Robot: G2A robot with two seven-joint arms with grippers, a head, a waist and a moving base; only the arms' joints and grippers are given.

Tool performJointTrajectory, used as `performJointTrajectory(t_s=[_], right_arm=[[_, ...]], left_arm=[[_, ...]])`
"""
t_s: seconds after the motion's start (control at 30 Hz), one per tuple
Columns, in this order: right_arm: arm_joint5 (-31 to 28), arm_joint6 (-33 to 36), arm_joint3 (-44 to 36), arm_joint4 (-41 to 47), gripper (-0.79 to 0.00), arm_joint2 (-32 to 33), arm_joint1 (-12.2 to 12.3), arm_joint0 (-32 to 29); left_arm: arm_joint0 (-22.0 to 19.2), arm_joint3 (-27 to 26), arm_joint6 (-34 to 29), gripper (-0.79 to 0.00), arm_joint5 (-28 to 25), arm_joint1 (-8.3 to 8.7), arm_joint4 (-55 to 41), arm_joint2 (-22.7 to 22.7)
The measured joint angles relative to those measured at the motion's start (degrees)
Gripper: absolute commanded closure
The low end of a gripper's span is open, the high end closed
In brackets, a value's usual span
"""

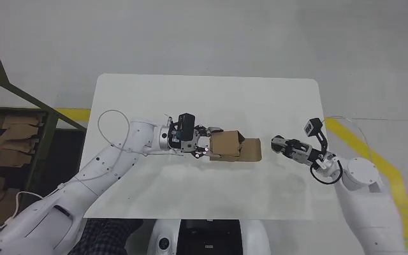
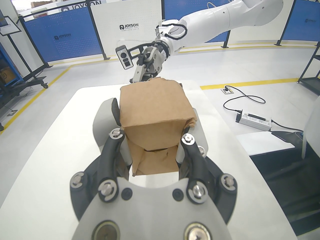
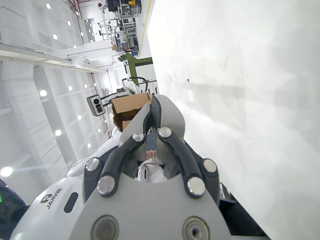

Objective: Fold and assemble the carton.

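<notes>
Carton point(image 1: 237, 147) at table point(image 1: 191, 95) ctr, one end clamped in L gripper point(image 1: 205, 144). R gripper point(image 1: 276, 143) pinched closed, empty, near opposite end.

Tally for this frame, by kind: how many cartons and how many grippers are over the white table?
brown cardboard carton: 1
grippers: 2 (left gripper clamped on the carton, right gripper shut, apart from it)
Total: 3
</notes>
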Motion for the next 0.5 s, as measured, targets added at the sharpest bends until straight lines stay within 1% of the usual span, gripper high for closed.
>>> performJointTrajectory(t_s=[0.17, 0.5], right_arm=[[-1.3, 1.1, 3.4, 2.1, 0.0, -4.3, -0.8, 2.3], [-2.7, 3.1, 7.3, 4.1, 0.0, -6.9, -1.3, 4.6]], left_arm=[[0.1, 0.1, -0.1, -0.372, -0.5, -0.25, 0.0, -0.3], [0.0, 0.2, -0.3, -0.357, -0.6, -0.32, 0.1, -0.4]])
